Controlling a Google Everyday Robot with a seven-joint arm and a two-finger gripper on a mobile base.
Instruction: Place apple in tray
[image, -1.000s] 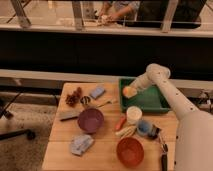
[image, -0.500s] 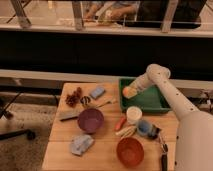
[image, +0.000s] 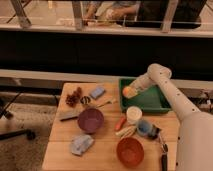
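The apple (image: 128, 92), small and yellow-orange, is at the left end of the green tray (image: 150, 102), just inside its left rim. My gripper (image: 133, 90) is right at the apple, touching it from the right. The white arm reaches down-left to it from an elbow above the tray's far edge. I cannot tell whether the apple rests on the tray floor or hangs just above it.
On the wooden table are a purple bowl (image: 90, 120), an orange bowl (image: 130, 151), a white cup (image: 133, 114), a blue can (image: 144, 128), a carrot-like item (image: 120, 123), a blue sponge (image: 97, 92), a crumpled cloth (image: 81, 143) and brown snacks (image: 74, 97). A black rail runs behind.
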